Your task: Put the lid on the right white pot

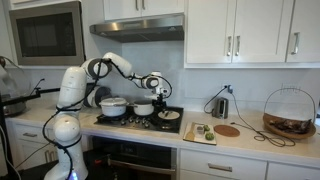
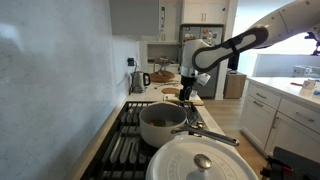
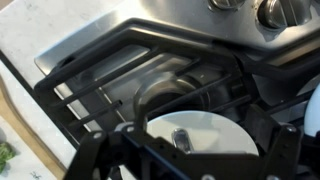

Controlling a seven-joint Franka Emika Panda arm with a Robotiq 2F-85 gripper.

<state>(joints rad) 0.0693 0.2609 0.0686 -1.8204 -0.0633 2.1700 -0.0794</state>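
Finishes: gloss white, matt black, brushed metal, stone, wood.
Wrist view: the lid (image 3: 215, 135) smooth glossy white, 1 shiny metal knob (image 3: 181, 137) at centre; grate (image 3: 62, 105) around it matt black, rough cast look; stove panel (image 3: 170, 20) at 12 o'clock brushed steel; countertop (image 3: 15, 60) at 9 o'clock pale speckled stone look. In an exterior view: range hood (image 1: 140, 28) satin metal, cabinets (image 1: 235, 30) smooth white, round board (image 1: 228, 130) at 4 o'clock brown, wood-like.
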